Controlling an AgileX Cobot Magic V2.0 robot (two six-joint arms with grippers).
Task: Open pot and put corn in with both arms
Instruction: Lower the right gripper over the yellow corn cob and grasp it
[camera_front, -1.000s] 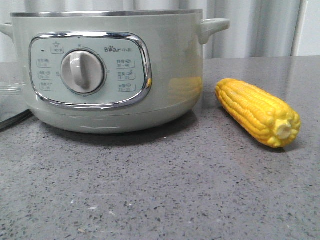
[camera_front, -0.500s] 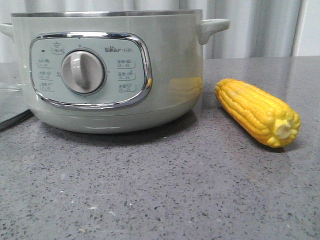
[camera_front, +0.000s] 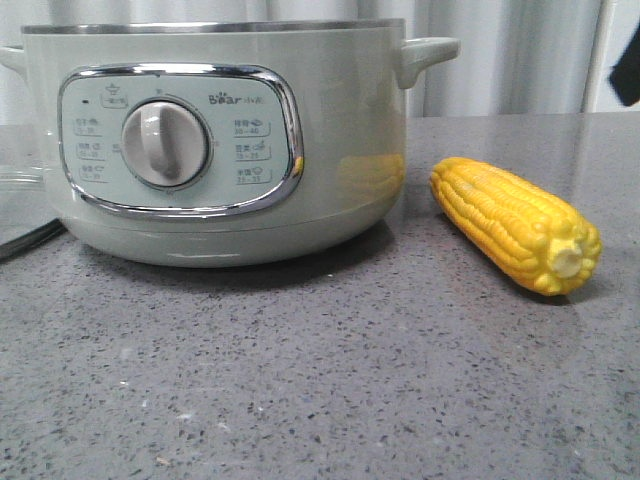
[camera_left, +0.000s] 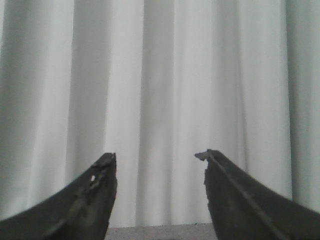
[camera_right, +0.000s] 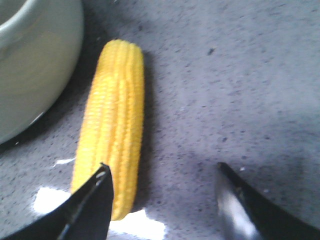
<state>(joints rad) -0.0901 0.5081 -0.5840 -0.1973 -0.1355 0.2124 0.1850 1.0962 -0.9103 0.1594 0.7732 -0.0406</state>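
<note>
We find the corn (camera_right: 114, 127) lying flat on the grey speckled tabletop (camera_front: 330, 380), just beside the pot (camera_front: 215, 140) and apart from its wall. Seen from the right pincer (camera_right: 162, 177), the cob lies beside one fingertip, outside the gap between the fingers. The right pincer is released, fingers spread and empty, above bare tabletop. The pot stands upright with its dial (camera_front: 166, 144) facing the front camera; its steel rim shows no lid. The left pincer (camera_left: 160, 157) is likewise released, fingers apart and holding nothing, facing a pale curtain (camera_left: 160, 75) with only a strip of tabletop below.
</note>
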